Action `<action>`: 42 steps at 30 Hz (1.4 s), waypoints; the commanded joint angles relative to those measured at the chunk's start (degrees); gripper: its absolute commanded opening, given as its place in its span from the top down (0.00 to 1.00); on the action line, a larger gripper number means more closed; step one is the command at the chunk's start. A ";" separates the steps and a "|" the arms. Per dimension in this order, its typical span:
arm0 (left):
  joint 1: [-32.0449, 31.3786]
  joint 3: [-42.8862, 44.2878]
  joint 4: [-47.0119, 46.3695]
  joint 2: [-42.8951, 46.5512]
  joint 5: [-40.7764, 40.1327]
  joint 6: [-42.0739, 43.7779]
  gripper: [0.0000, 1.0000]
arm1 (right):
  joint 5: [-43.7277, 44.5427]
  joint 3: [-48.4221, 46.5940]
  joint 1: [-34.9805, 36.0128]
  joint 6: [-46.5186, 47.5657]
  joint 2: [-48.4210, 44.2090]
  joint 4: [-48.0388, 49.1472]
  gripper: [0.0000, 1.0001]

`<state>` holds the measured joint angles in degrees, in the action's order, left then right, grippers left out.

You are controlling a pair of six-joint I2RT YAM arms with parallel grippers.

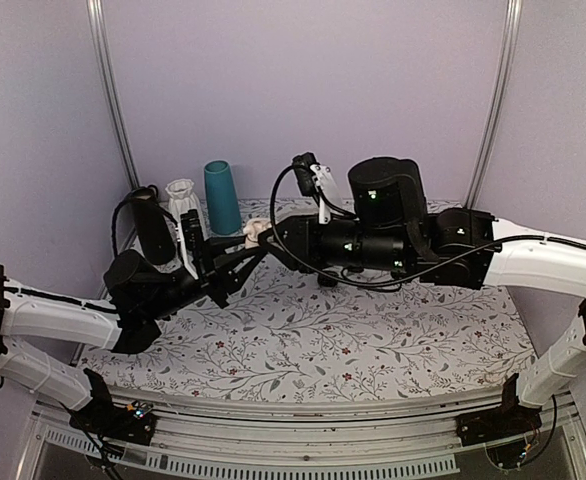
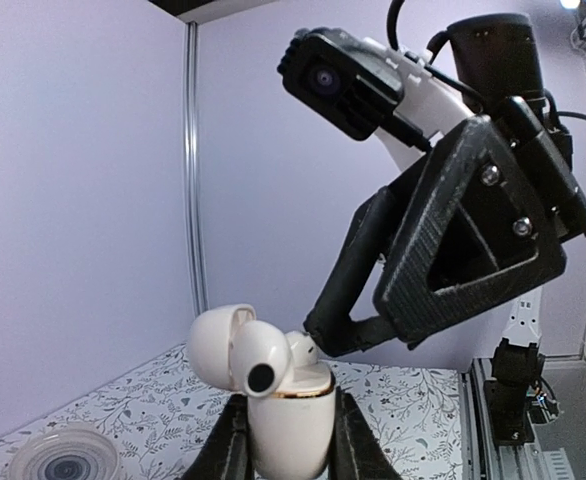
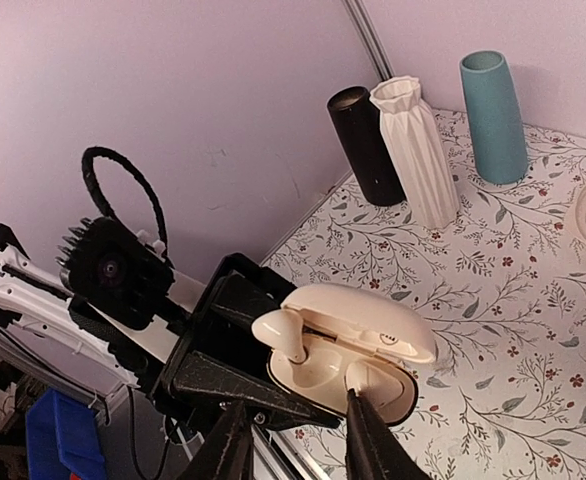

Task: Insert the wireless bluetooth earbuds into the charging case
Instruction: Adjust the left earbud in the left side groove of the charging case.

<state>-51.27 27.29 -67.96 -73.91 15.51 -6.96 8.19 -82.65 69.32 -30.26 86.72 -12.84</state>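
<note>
We have the charging case up off the table, clamped by its lower half in the left gripper, lid hinged open. One earbud perches proud of its socket. A second earbud sits against one finger of the right gripper, whose jaws stand apart. Whether it pinches that bud, we cannot tell. We reckon it's all light, stiff, glossy plastic, so slippery: grip the case by its sides, clear of the lid, and take buds gently by the stem.

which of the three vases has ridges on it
The white ribbed vase in the middle; the black cylindrical vase and teal vase flanking it are smooth.
</note>
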 commanded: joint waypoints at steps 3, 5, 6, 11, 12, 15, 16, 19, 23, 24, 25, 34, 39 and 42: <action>-1.29 0.58 -2.00 2.29 2.53 6.45 1.00 | 0.80 -3.60 -1.60 -1.05 -0.03 -5.22 0.71; -1.33 0.38 -1.33 2.13 2.70 7.31 1.00 | 0.78 -4.39 -1.61 -0.80 0.32 -5.80 0.76; -1.42 0.27 -1.30 2.03 2.85 7.71 1.00 | 0.79 -4.70 -1.64 -0.64 0.42 -5.95 0.77; -1.41 -0.04 0.17 1.51 2.98 9.24 1.00 | -0.58 -6.03 -1.57 0.38 0.82 -6.03 0.80; -1.39 -0.16 0.38 1.47 2.65 9.59 1.00 | -0.58 -6.29 -1.33 0.80 0.83 -6.05 0.80; -1.39 -0.54 0.46 1.12 1.50 10.00 1.00 | 0.00 -6.92 -0.68 2.12 0.78 -6.11 0.80; -1.38 -0.61 0.53 0.99 1.12 10.10 1.00 | -0.20 -7.26 -0.60 2.55 0.93 -6.25 0.80; -1.39 -0.53 0.99 0.58 -0.31 10.09 1.00 | -0.41 -9.03 -0.18 3.31 1.95 -7.42 0.80; -1.38 0.03 2.26 0.18 -2.09 9.78 1.00 | 2.73 -12.98 0.55 3.65 4.24 -12.30 0.73; -1.38 0.19 2.74 0.10 -2.35 9.76 1.00 | 3.42 -14.23 0.55 3.27 4.94 -13.92 0.70; -1.38 0.34 3.09 0.08 -2.78 9.70 1.00 | 4.98 -15.58 0.55 3.06 5.60 -15.67 0.68; -1.42 0.84 4.59 -0.81 -5.81 9.61 1.00 | 12.05 -22.89 0.21 0.29 10.68 -26.47 0.31; -1.48 1.35 4.41 -2.03 -6.20 9.16 1.00 | 10.73 -24.40 -0.90 -1.42 11.97 -27.28 0.18; -1.55 1.69 4.42 -2.77 -6.51 9.06 1.00 | 10.91 -24.69 -1.41 -1.76 12.34 -27.19 0.14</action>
<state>-52.03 27.27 -63.22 -75.72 9.98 2.11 17.93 -105.06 68.88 -30.68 98.43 -38.81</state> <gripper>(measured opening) 0.205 0.845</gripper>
